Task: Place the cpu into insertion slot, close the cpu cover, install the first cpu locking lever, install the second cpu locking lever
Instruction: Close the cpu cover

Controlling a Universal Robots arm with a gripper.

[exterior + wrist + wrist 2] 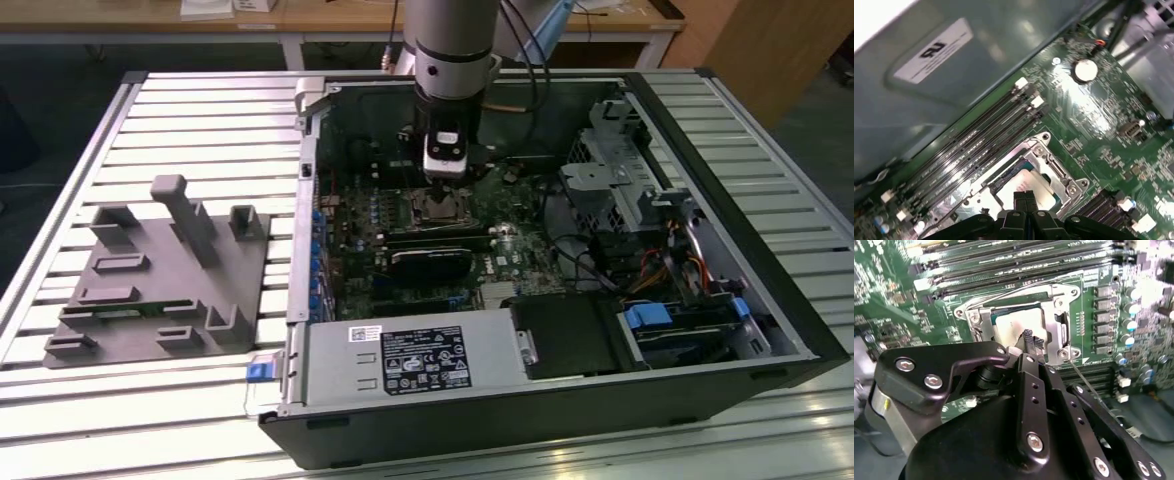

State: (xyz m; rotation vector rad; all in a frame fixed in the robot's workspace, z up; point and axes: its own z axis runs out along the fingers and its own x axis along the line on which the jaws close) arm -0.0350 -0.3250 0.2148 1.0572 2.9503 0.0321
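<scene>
As I read the feeds from my desk, the largest thing is the slatted metal table, with an open computer case lying on its side on it. The arm hangs into the case from the far edge. On the exterior view's left, apart from the case, a grey fixture with upright posts sits on the slats. Inside the case I note a grey box with a black label along the near edge, blue tabs toward the exterior view's right, and a green circuit board across the floor. Long black memory slots run just beside the socket. The chip lies flat in that socket, silver top up. The cover, a silvery frame, lies around it; I cannot tell whether it is fully down. The gripper is directly over the chip, its black fingers pressed together side by side with nothing between them. Their tips are at the chip's top, but I cannot tell if they touch it. A thin wire lever runs out from one corner of the frame.
</scene>
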